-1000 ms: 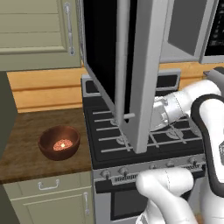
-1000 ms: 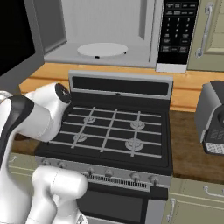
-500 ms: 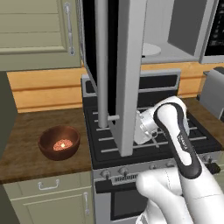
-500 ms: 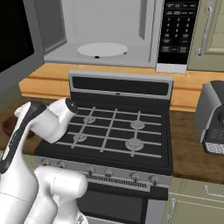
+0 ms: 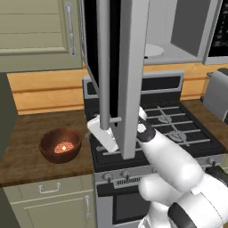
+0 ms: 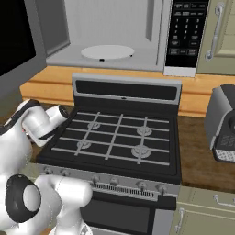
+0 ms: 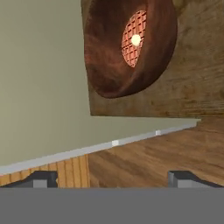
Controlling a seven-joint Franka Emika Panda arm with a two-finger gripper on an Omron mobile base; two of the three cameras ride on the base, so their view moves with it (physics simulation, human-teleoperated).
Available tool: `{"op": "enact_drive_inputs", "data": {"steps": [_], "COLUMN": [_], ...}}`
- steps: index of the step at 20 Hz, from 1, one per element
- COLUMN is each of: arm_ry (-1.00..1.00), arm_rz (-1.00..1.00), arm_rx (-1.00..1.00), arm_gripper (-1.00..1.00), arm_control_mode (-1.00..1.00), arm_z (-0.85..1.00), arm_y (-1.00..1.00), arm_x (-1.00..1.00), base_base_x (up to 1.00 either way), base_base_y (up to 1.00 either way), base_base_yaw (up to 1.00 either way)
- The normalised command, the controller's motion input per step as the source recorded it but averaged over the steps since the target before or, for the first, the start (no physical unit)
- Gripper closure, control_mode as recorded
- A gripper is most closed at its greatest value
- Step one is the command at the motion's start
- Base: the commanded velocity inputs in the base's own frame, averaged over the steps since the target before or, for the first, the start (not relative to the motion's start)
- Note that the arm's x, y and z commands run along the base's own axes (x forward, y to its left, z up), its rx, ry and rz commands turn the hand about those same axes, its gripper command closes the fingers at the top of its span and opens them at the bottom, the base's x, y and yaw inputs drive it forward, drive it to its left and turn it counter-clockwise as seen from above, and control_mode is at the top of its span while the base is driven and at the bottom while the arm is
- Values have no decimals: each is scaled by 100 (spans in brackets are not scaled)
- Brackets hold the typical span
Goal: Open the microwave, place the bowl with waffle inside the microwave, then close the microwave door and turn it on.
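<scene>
Microwave (image 6: 114, 34): silver-grey box mounted above the stove, cavity exposed, smooth grey walls, a flat pale round turntable plate (image 6: 107, 52) on its floor. Dark button panel (image 6: 183, 32) at the right edge, glossy black with rows of small pale keys.

Microwave door (image 5: 116, 67): swung fully outward on its left hinge, seen nearly edge-on in the left base view; brushed silver frame, black glass window, vertical silver bar handle (image 5: 103, 62).

Bowl (image 5: 60, 144): round, glossy, reddish-brown, with a thick curved wall; it stood on the wooden desk (image 5: 26, 147) left of the stove, well apart from the microwave. In the hand view it appeared tilted on its side by the camera's roll, interior facing the lens.

Waffle (image 5: 63, 147): small orange-red disc with a square grid texture and a pale yellow centre, lying flat in the bottom of the bowl.

Gripper (image 7: 112, 177): the two dark finger tips stood wide apart at the bottom of the hand view, nothing between them, released. In the left base view the white hand sat low over the stove's front left corner, partly behind the door's edge, near but not touching the bowl.

Stove (image 6: 114, 137): matte black top, grey wire grates over four burners, a row of round silver knobs along the front.

Desk: brown wood grain, matte, continuing right of the stove, where a grey boxy appliance (image 6: 222, 124) stood.

Cabinets (image 5: 33, 33): beige panelled doors with metal handles.
</scene>
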Motion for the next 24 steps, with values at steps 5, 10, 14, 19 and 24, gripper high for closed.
{"op": "enact_drive_inputs", "data": {"steps": [5,10,14,19,24], "arm_ry": [11,9,8,3,5], "arm_rz": [-8,-5,-4,-1,0], "arm_rx": [-4,-6,-9,-7,-7], "arm_gripper": [-100,-100,-100,-100,-100], "arm_control_mode": [-100,-100,-100,-100,-100], "arm_z": [-39,-49,-52,-43,-48], "arm_y": [42,29,33,23,22], "arm_x": [86,66,53,32,34], "base_base_x": [0,0,0,0,0], "base_base_y": [0,0,0,0,0], "base_base_yaw": [0,0,0,0,0]}}
